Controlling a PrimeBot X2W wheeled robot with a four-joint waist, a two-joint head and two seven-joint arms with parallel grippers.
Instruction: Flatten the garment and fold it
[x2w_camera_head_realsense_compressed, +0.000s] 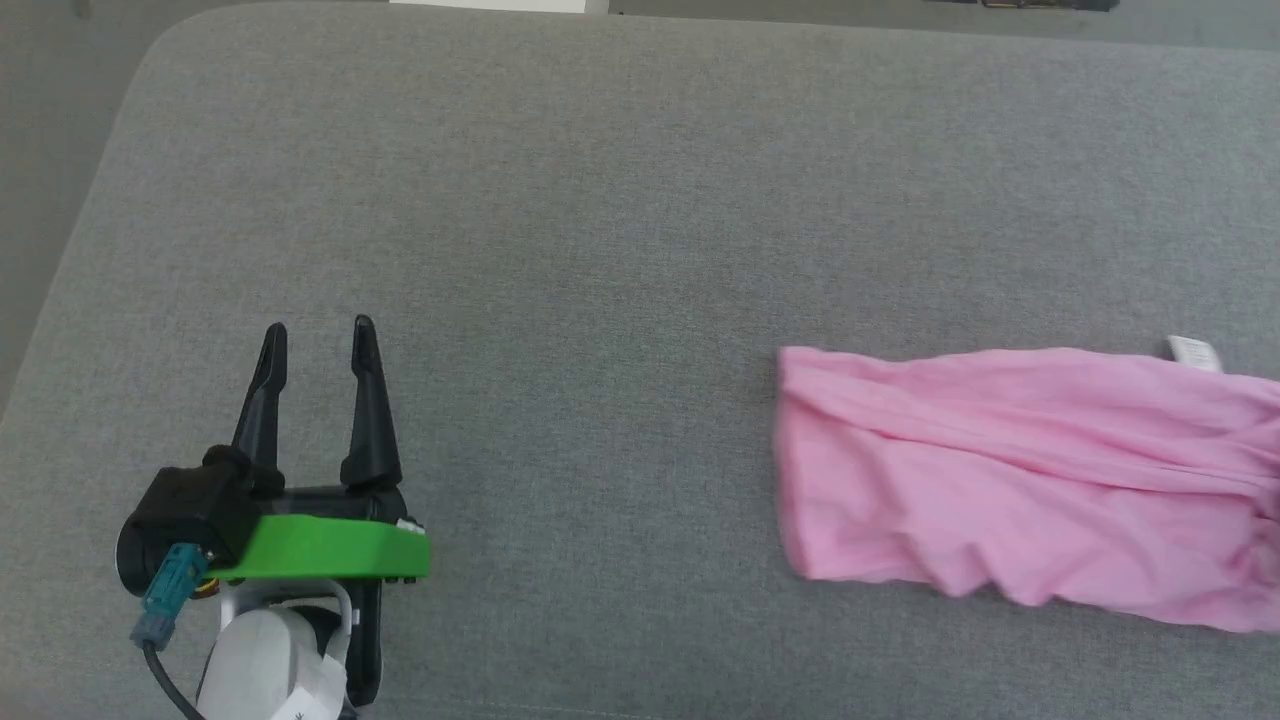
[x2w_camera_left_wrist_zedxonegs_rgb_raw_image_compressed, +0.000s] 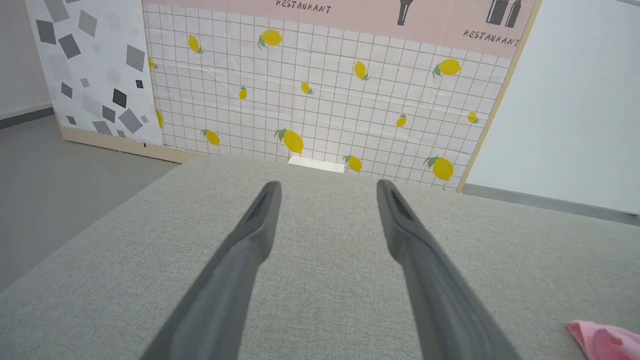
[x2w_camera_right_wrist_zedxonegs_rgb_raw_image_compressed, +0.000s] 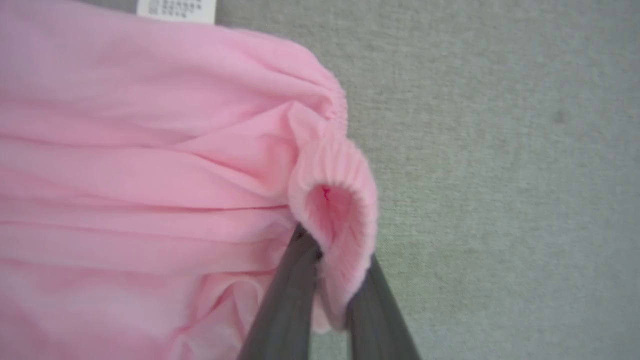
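Overhead, the left gripper (x2w_camera_head_realsense_compressed: 319, 327) sits at the near left of the gray cushion (x2w_camera_head_realsense_compressed: 600, 200), fingers spread and empty, while the pink garment (x2w_camera_head_realsense_compressed: 1020, 470) lies rumpled at the right, its white label (x2w_camera_head_realsense_compressed: 1195, 352) on the far edge. From the left wrist, those fingers stand wide apart with nothing between them. From the right wrist, the right gripper (x2w_camera_right_wrist_zedxonegs_rgb_raw_image_compressed: 335, 250) pinches the garment's ribbed hem between fingers set almost together.
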